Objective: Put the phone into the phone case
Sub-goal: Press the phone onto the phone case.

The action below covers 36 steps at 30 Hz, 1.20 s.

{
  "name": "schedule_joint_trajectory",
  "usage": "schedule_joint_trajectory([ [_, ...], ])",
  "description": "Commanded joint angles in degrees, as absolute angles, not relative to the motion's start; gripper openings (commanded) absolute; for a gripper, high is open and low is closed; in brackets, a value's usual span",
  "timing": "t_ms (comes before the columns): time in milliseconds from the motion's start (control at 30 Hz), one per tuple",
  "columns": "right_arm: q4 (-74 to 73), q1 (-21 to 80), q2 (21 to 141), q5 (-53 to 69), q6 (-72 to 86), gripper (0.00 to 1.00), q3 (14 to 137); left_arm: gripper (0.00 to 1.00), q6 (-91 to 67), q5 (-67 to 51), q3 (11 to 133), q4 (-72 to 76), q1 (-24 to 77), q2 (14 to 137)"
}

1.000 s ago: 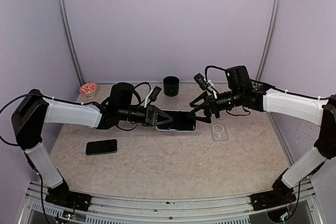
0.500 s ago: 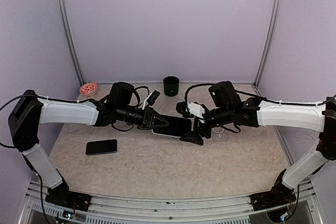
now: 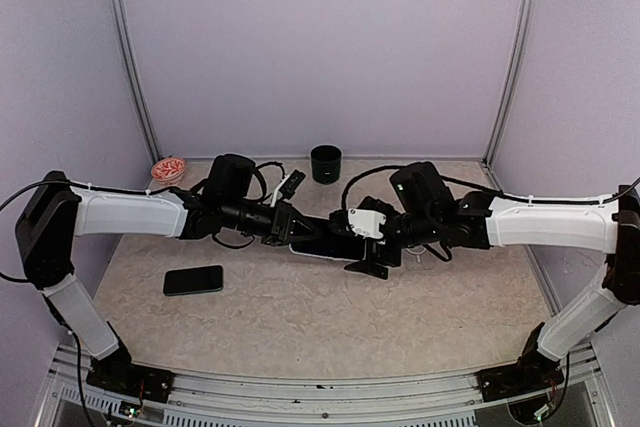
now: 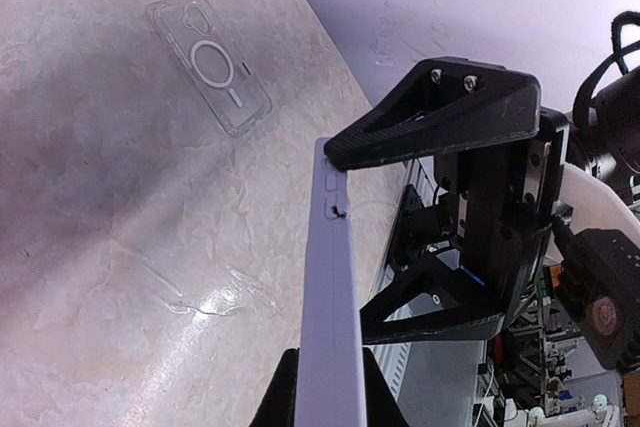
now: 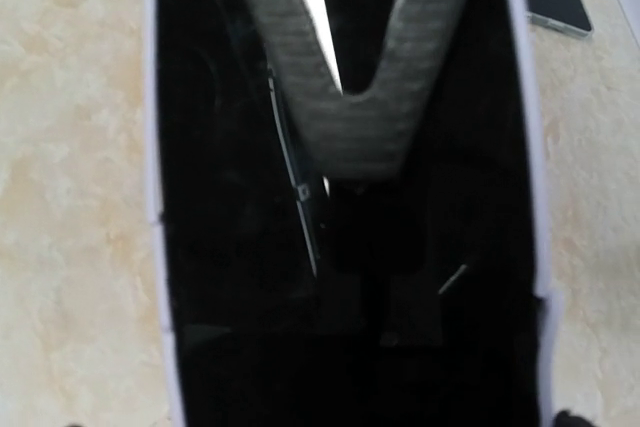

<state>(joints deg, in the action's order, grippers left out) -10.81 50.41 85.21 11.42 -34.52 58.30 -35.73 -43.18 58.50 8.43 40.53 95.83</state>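
Observation:
My left gripper (image 3: 297,232) is shut on the near end of the phone (image 4: 330,277), a lavender-edged handset held in the air edge-on over the middle of the table. My right gripper (image 3: 362,250) is open, its two black fingers (image 4: 440,112) spread wide at the phone's far end on the screen side. Whether they touch it I cannot tell. The phone's dark screen (image 5: 350,247) fills the right wrist view and only the tips of that gripper's own fingers show, at the bottom corners. The clear phone case (image 4: 210,62) lies flat on the table beyond, mostly hidden under the right arm in the top view.
A second, black phone (image 3: 193,279) lies flat on the table at the left. A black cup (image 3: 326,163) stands at the back centre. A small red-and-white dish (image 3: 168,168) sits at the back left corner.
The right arm has swung left and down from above the case to the phone's far end, jaws staying wide. The left gripper has kept the phone, shifting it slightly.

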Motion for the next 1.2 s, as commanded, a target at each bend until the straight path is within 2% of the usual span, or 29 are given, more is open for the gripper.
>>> schedule_joint_trajectory([
  [0, -9.74, 51.37, 87.11, 9.71, -35.9, 1.0, 59.22, 0.0, -34.9, -45.09, 61.38, 11.6, 40.99, 93.42],
  [833, -6.52, 53.92, 91.81, 4.69, -36.98, 0.99, 63.12, 0.0, -36.55, -45.38, 61.09, 14.02, 42.01, 95.26],
  [1067, -5.68, 54.96, 91.18, 3.94, -37.8, 0.91, 62.62, 0.0, -36.65, -45.27, 61.04, 14.13, 42.01, 95.52],
  [1167, -5.68, 55.4, 91.09, 3.12, -38.39, 0.8, 62.53, 0.0, -36.74, -45.26, 60.93, 14.15, 41.98, 95.7],
])
